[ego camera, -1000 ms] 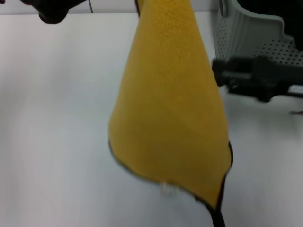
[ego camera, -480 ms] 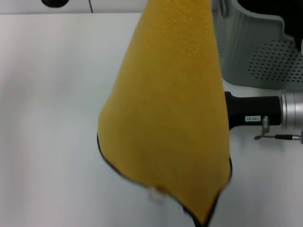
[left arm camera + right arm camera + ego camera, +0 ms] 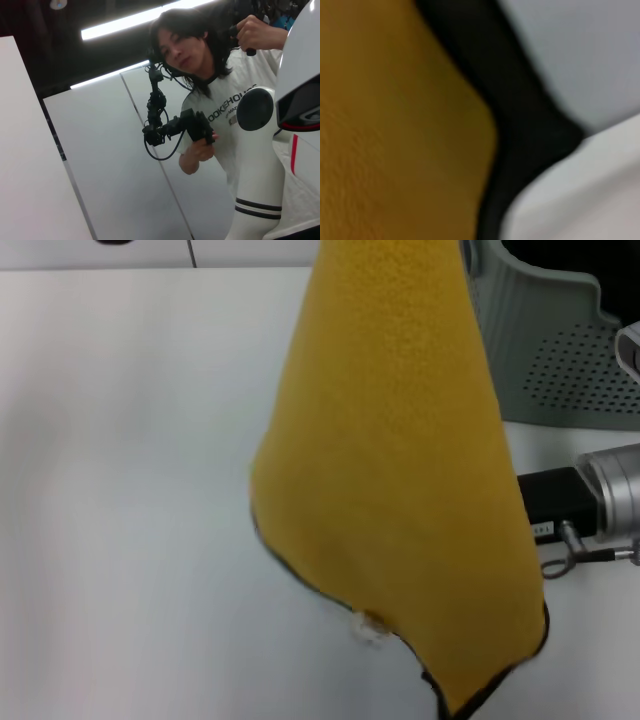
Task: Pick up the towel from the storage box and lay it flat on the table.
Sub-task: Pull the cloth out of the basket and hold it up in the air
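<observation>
Hanging towel (image 3: 400, 490) hiding storage box (image 3: 560, 360) corner

towel (image 3: 400, 490): hangs in the air above the table, centre-right, narrow end at the far top edge of the head view, wide end toward the near edge; its lowest corner is near-right.
care label (image 3: 366, 628): on the towel's near lower hem, left of the lowest corner.
table (image 3: 130, 490): spreads beneath everything, mostly bare to the left of the towel.
storage box (image 3: 560, 350): stands on the table at far right, right of and behind the towel.
right arm (image 3: 585, 505): reaches in from the right edge, nearer than the box, its forward end hidden behind the towel.
</observation>
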Motion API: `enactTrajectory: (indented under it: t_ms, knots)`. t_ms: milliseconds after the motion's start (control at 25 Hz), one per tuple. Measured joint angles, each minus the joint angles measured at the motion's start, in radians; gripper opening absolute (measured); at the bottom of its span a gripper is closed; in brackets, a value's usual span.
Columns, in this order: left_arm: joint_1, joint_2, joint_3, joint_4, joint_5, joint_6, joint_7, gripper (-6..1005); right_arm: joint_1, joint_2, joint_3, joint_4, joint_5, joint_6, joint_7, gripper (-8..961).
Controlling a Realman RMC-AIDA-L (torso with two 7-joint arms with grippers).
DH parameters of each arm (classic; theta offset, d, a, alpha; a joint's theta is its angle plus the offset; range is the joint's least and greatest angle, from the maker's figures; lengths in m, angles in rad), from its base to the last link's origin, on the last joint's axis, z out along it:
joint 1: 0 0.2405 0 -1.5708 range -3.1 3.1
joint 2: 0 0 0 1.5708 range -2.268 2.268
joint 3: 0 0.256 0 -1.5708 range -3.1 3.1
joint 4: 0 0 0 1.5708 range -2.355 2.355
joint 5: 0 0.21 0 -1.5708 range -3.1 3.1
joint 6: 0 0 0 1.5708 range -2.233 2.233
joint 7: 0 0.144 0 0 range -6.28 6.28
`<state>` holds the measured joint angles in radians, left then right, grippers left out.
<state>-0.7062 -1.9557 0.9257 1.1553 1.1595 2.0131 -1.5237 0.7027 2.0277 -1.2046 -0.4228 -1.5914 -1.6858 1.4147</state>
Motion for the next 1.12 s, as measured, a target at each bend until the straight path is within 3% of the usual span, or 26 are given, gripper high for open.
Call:
enactTrajectory:
  t_ms: [200, 560, 880, 1120]
  knots:
    - [0.005, 0.000, -0.002, -0.004, 0.000, -0.003, 0.007, 15, 0.005, -0.006, 0.011, 0.009, -0.002, -0.123, -0.014, 50]
    - [0.016, -0.001, -0.002, -0.010, 0.014, -0.005, 0.010, 16, -0.035, -0.009, 0.143, 0.009, 0.010, -0.361, -0.108, 51]
    - [0.025, -0.003, -0.002, -0.009, 0.015, -0.005, 0.010, 16, -0.038, -0.009, 0.147, 0.010, 0.016, -0.447, -0.154, 52]
    - [0.030, -0.003, -0.002, -0.009, 0.016, -0.005, 0.012, 16, -0.045, -0.007, 0.154, 0.011, 0.021, -0.439, -0.152, 53]
